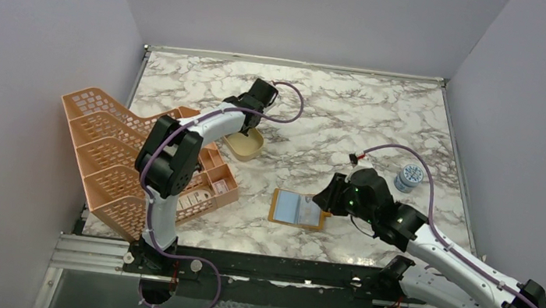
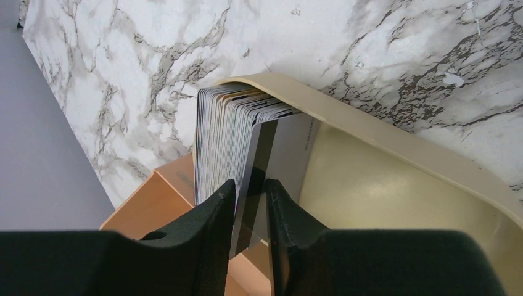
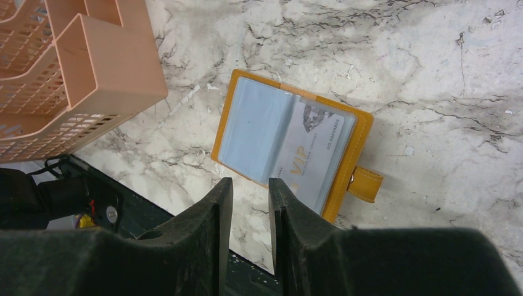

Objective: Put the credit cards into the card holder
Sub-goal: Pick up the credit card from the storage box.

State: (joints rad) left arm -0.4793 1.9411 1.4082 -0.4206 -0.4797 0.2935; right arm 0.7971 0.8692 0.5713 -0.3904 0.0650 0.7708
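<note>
I'm looking down on a white marble-patterned table with grey veins. Plain lavender-grey walls close it in on three sides, and a black rail runs along the near edge where the arms are bolted. A peach lattice rack sits at the left edge, and a small round blue-and-white tub stands near the right edge.

My left gripper is over the tan dish, just beside the rack. A stack of cards stands on edge against the dish's wall. One card at the end of the stack leans away from it and sits between the two black fingers, which are close together. I cannot tell whether the pads are actually pressing on it.

My right gripper hangs over the near right part of the table above the wallet, its fingers a narrow slit apart with nothing between them. The wallet lies open and flat on the marble, its pale pockets facing up and its snap tab pointing right. A silver card is in its right-hand pocket.
</note>
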